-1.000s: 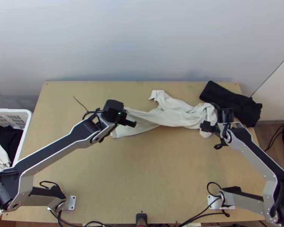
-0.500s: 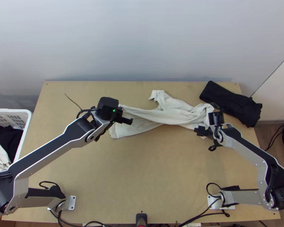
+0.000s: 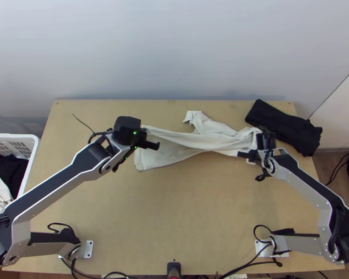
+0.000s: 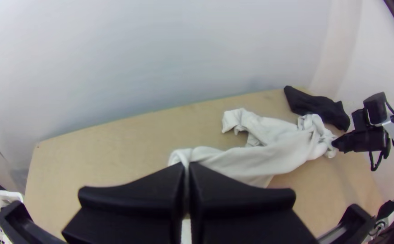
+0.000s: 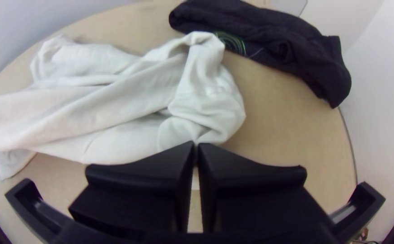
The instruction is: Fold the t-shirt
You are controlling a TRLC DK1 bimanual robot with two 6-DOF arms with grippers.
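The white t-shirt (image 3: 200, 142) lies bunched and stretched lengthwise across the back half of the table, a narrow part pointing to the back. At its left end my left gripper (image 3: 146, 143) holds it raised; in the left wrist view that gripper (image 4: 186, 169) is shut on a fold of the cloth. At the shirt's right end is my right gripper (image 3: 250, 156). The right wrist view has the right gripper (image 5: 195, 151) shut on the near edge of the crumpled shirt (image 5: 206, 104).
A dark folded garment (image 3: 286, 125) lies at the table's back right corner, just beyond the shirt. Left of the table (image 3: 174, 209) stands a white basket (image 3: 32, 153) with dark and white clothes. A wall rises behind the table.
My left gripper has moved left and slightly back, drawing the shirt's left end with it. My right gripper shifted left and nearer, then slightly back.
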